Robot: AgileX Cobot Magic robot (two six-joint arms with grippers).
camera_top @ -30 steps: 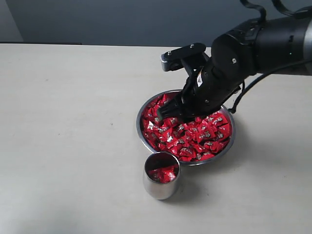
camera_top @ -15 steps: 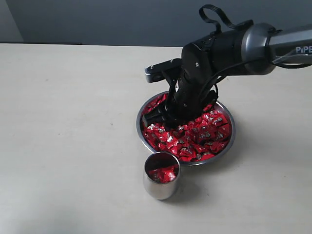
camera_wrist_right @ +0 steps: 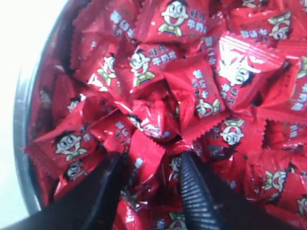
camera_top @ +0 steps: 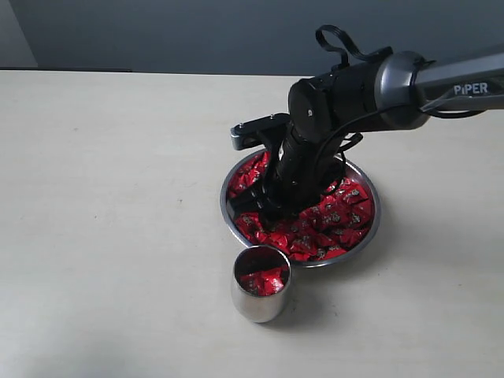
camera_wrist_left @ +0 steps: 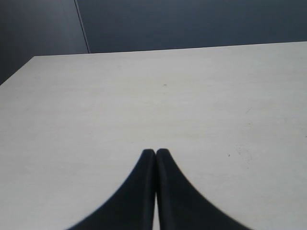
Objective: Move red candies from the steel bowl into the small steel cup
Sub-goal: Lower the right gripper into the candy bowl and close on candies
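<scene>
The steel bowl (camera_top: 373, 223) sits mid-table, heaped with red candies (camera_top: 339, 222). My right gripper (camera_top: 270, 208) is dug into the pile at the bowl's left side, fingers pointing down. In the right wrist view its jaws stand open (camera_wrist_right: 151, 155) with red candies (camera_wrist_right: 192, 91) wedged between the two black fingers, close to the bowl's rim (camera_wrist_right: 20, 143). The small steel cup (camera_top: 258, 298) stands upright just in front of the bowl and holds a few red candies (camera_top: 266, 279). My left gripper (camera_wrist_left: 155, 152) is shut on nothing over bare table, and the exterior view does not show it.
The pale tabletop (camera_top: 110, 205) spreads wide to the left of the bowl and cup. A dark wall (camera_top: 197, 35) runs along the table's far edge. The right arm (camera_top: 394, 87) reaches in from the right above the bowl.
The right arm has swung left across the bowl and dropped, pushing its open fingers into the candies at the bowl's left side. The cup and bowl have not moved.
</scene>
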